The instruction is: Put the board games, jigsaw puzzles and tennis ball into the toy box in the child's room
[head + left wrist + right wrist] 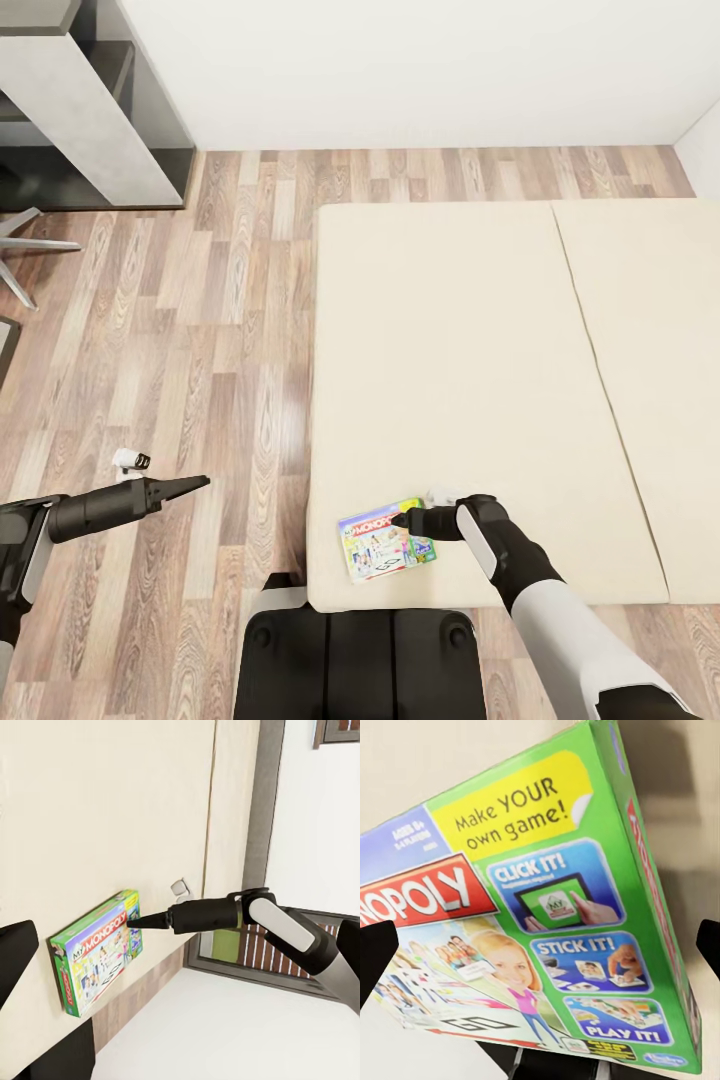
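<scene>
green-edged and printed, the board game [385, 547] is lying flat near the front corner of the bed [450, 330], right by the edge, so i'm reaching from the side. my right claw [408, 519] is sitting at the box's edge, its fingertips [376, 952] spread wide either side of the lid, nothing gripped yet. my left claw [196, 484] is hanging out over the floor, well apart; i cannot tell if it's open. next i'm judging a pinch across the thin edge.
</scene>
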